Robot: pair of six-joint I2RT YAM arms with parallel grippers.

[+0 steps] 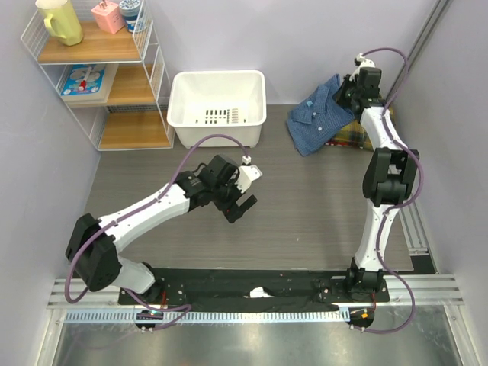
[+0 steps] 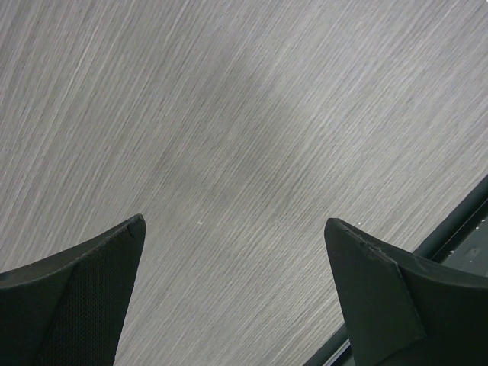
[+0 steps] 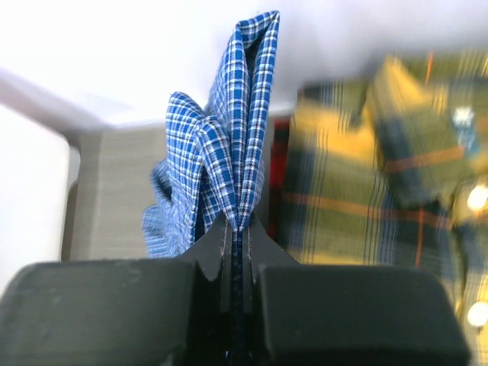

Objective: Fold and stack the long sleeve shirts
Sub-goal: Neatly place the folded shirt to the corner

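The right gripper [image 3: 238, 229] has its fingers pressed together on a fold of the blue checked shirt [image 1: 319, 116] at the far right of the table [image 1: 305, 198]. The shirt lies against the yellow plaid shirt [image 1: 349, 137] — the yellow one looks folded. The left gripper [image 1: 241, 207] hangs with fingers spread wide, holding nothing. By my judgement, some folding and stacking is already done.

A white slotted tub [image 1: 187, 103] sits at the back of the grey table [image 1: 305, 213], just beside a wire shelf rack [image 1: 133, 131]. The rack's top board carries a yellow jug [image 1: 61, 20], a pink box [image 1: 108, 15] and a patterned cup [image 1: 134, 14]; a blue picture book [image 1: 82, 79] lies below
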